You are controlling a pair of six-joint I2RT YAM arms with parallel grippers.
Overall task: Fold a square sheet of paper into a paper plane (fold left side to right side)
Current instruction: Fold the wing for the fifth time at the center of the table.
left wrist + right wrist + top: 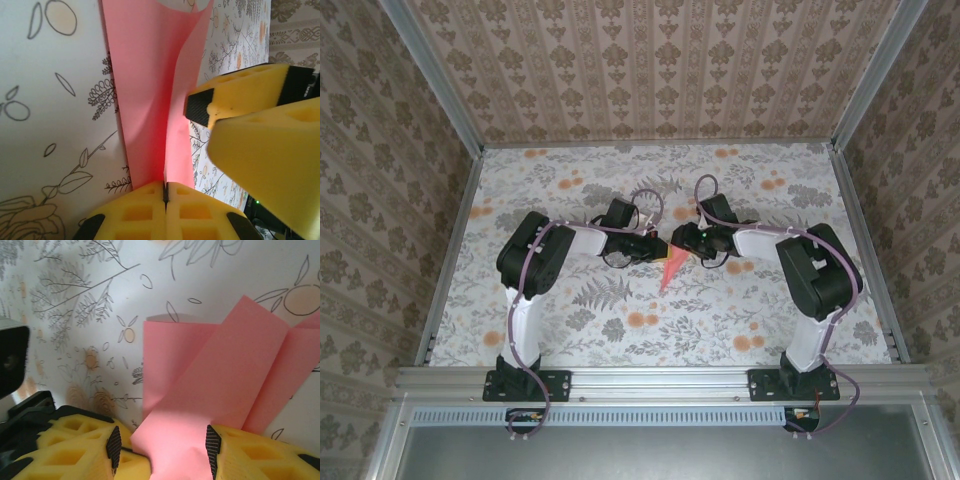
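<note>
The salmon-pink sheet of paper [669, 270] is folded into a slim dart. It hangs at mid-table between both grippers, its point toward the near edge. My left gripper [654, 246] is shut on the paper's centre crease [165, 177], and two flaps [145, 100] spread away from the yellow fingers. My right gripper [680, 240] faces it from the right, its fingers [240, 92] close beside the paper. In the right wrist view the layered flaps [225, 375] fan out over the cloth. One flap drops into the gap of the right gripper [161, 446], whose ribbed pads stand apart on either side.
A flower-print tablecloth [570, 200] covers the table [500, 350], with metal rails on all sides and patterned walls beyond. Both arms bend inward from their bases [528, 385] at the near edge. The left wrist's black housing [10, 360] sits just left of the right gripper.
</note>
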